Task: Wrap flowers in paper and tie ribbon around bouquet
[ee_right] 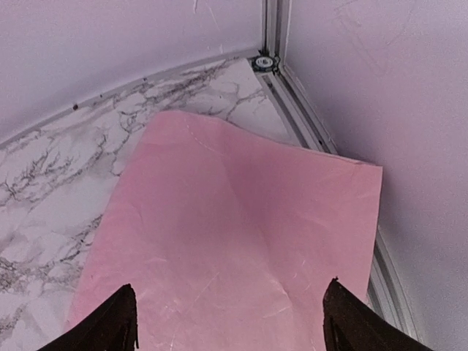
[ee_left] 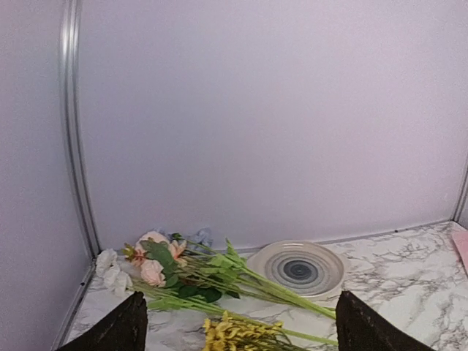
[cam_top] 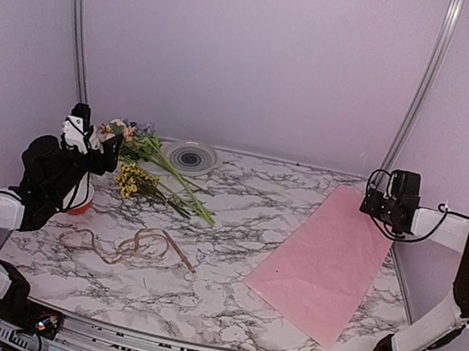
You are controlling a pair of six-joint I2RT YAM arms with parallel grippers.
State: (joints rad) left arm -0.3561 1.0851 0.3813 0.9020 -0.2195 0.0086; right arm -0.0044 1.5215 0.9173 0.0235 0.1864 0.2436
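Top external: ringed dish at the back of the marble table, using it as reference.

- flowers: just left of the dish. Blooms are by the back wall and the green stems angle across in front of the dish toward the near side. Can't tell if the stems touch its rim.
- yellow sprig: left of the dish and a bit nearer, lying against the other stems.
- ribbon: loose tan loops flat on the table, well nearer than the dish and slightly left. Apart from the flowers.
- paper: well right of the dish. Flat pink sheet on a diagonal, from the far right corner toward the near edge. Nothing on it.
- spool: orange-red, left of the dish, mostly hidden behind the left arm.
- left gripper: left of the dish, just past the blooms, off the table surface. Left wrist view has its fingertips at the two bottom corners, spread wide and gripping nothing. Flowers and dish are ahead of them.
- right gripper: far right of the dish, over the paper's far end. Right wrist view shows its fingertips spread wide, with the sheet below them. Can't tell if they touch it; nothing is pinched.
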